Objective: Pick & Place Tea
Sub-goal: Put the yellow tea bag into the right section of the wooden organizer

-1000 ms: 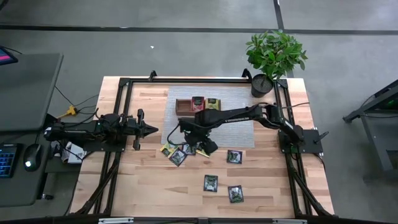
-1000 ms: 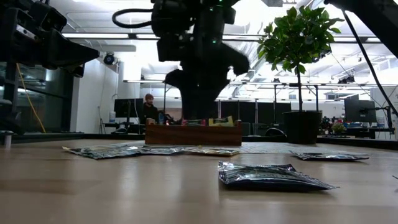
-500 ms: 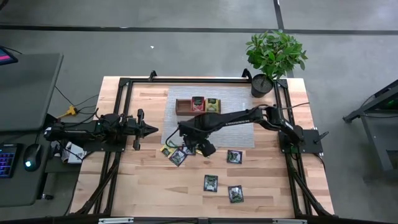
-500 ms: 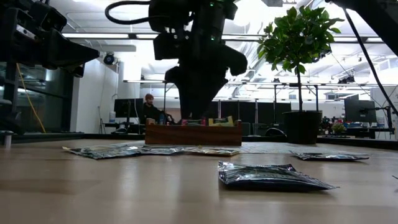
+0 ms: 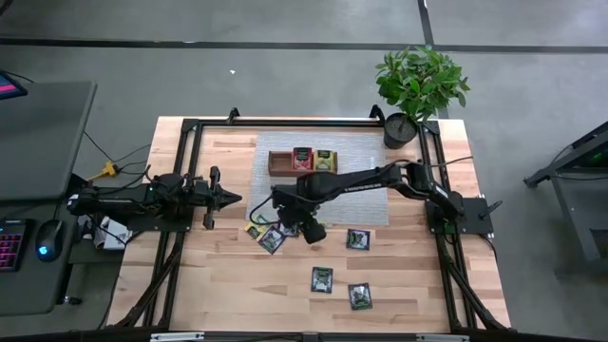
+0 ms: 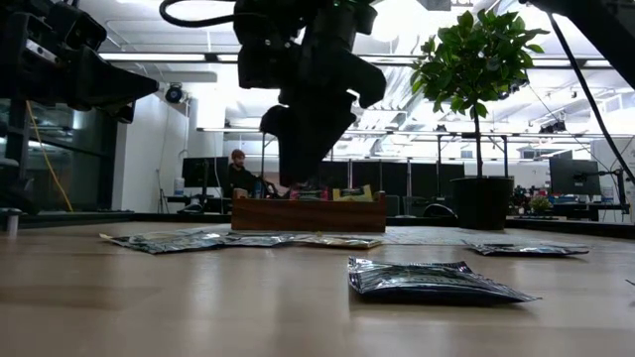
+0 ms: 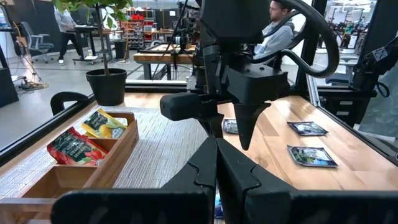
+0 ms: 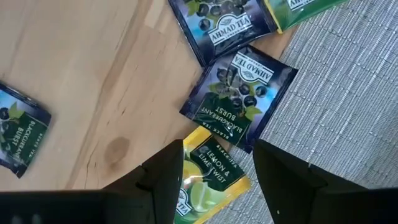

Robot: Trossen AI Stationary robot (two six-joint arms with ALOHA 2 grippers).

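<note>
Several flat tea packets lie on the table. A cluster (image 5: 271,235) sits at the near left corner of the grey mat (image 5: 370,199), and three dark ones (image 5: 358,239) (image 5: 322,279) (image 5: 359,296) lie farther right and nearer. My right gripper (image 8: 219,149) hangs open above the cluster, pointing steeply down. A yellow-green lemon packet (image 8: 208,177) lies below the gap and a dark blackcurrant packet (image 8: 239,102) just beyond it. The fingers touch nothing. My left gripper (image 5: 228,198) waits shut and level at the table's left.
The brown wooden tray (image 5: 281,161) stands on the mat's far part with a red packet (image 7: 74,146) and a yellow one (image 7: 102,121) lying in it. A potted plant (image 5: 418,90) stands at the far right corner. A black frame edges the table.
My right gripper has rolled a little about the line it points along, staying open above the cluster of packets. The packets have kept still.
</note>
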